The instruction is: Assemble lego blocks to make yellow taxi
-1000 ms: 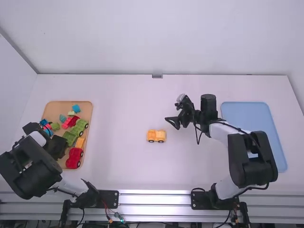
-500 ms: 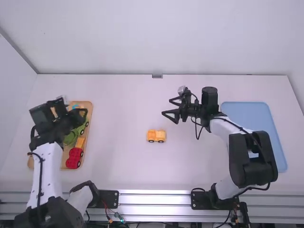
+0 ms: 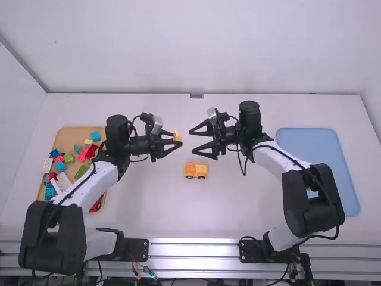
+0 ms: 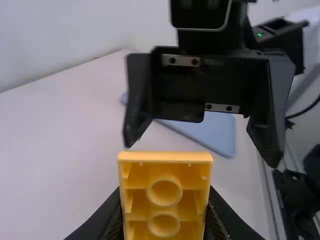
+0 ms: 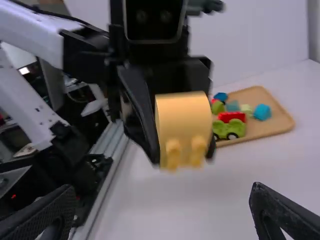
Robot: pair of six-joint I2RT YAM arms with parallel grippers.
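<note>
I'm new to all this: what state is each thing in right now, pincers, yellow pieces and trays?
Left pincer: closed on the yellow block
Right pincer: open, nothing between its fingers
Yellow block: held up in the air
Yellow wheeled piece: upright on the table
Wooden tray: holding loose blocks
Blue tray: lying flat

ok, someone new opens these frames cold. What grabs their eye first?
The left tool and right tool, face to face above mid-table: the left grips a yellow block, the right is open toward it. Then the yellow wheeled piece on the table near them, and the brown tray of mixed bright blocks at the high view's left.
</note>
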